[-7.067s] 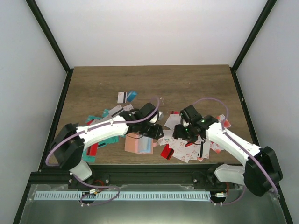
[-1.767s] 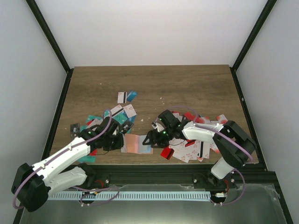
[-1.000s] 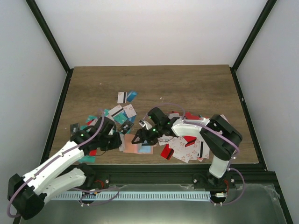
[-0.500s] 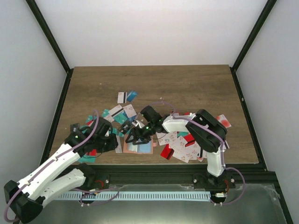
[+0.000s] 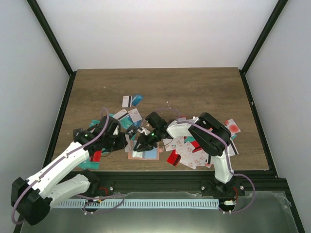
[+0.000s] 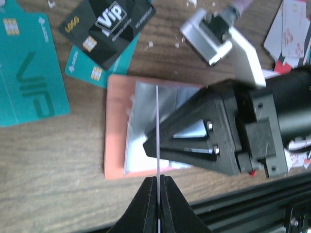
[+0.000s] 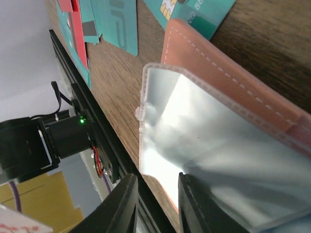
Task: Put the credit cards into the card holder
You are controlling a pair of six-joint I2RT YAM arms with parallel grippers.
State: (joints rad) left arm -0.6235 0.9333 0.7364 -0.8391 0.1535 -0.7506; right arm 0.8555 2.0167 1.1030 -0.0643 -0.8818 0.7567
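The card holder [image 6: 116,121] lies open and flat near the front edge of the wooden table [image 5: 204,92], between the 2 arms. It is a salmon-pink rectangle with stitched edges, its long axis running left to right along that edge, and a glossy, crinkled clear sleeve [image 7: 204,145] faces up.

The left gripper [image 6: 158,182] is clamped on 1 thin card [image 6: 157,126]. Its own camera sees the card edge-on as a fine white line that stands upright and reaches out over the sleeve.

The right gripper [image 7: 158,177] comes in low from the other side, its black wedge-shaped fingers pointed at the sleeve's free edge. The right wrist view shows the 2 fingers partly apart with the sleeve's corner in the gap; I cannot tell whether they pinch it.

Only the overhead view takes in the whole scatter of credit cards [image 5: 192,150], red and white to the right, teal to the left. The left wrist view adds print: smooth teal cards [image 6: 29,82] and a black card [image 6: 109,22] with gold chips.
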